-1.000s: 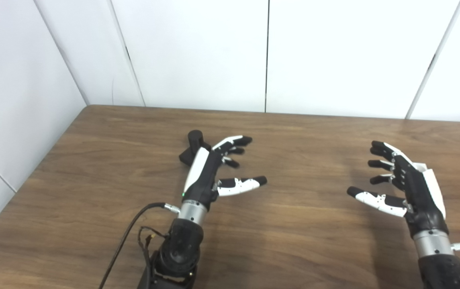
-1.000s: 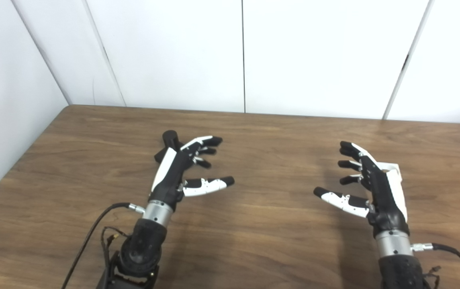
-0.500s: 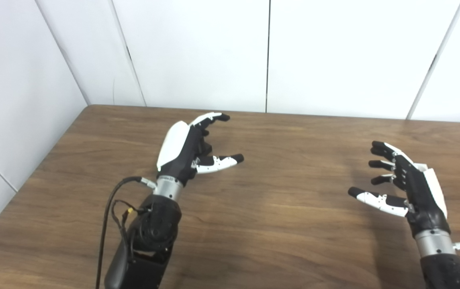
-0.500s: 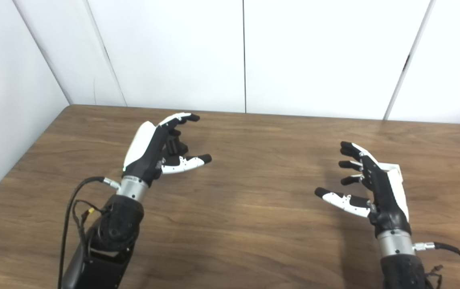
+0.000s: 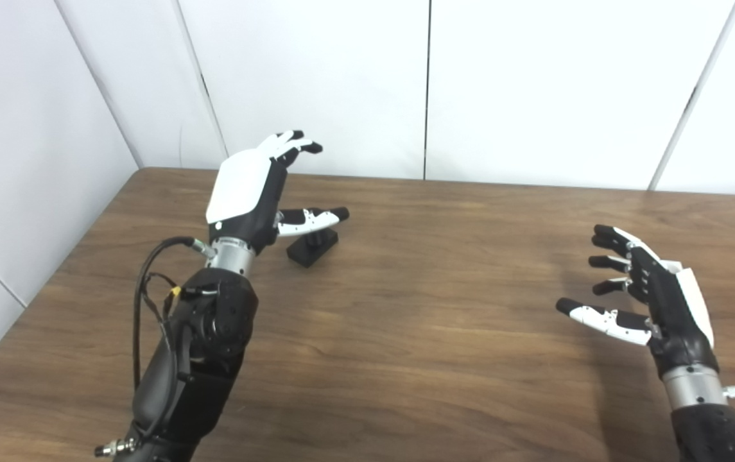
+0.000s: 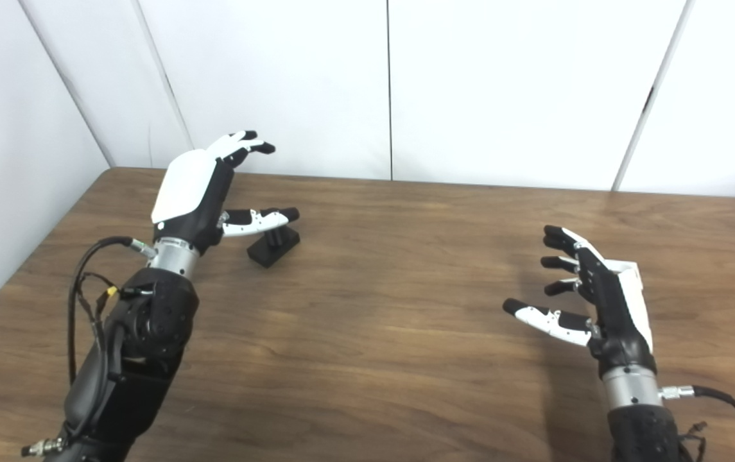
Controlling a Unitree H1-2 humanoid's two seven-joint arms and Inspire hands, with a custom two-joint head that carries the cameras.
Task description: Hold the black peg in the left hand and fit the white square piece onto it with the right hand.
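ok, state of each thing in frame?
left hand: open, raised above the peg, holding nothing
black peg: on the table, ungripped, partly hidden by the thumb
right hand: open, empty
white square piece: mostly hidden behind right hand

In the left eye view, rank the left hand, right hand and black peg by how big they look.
1. left hand and right hand: look much alike, and they sit at different depths, so no ranking between them.
2. black peg: clearly smallest, partly hidden by the left hand's thumb.
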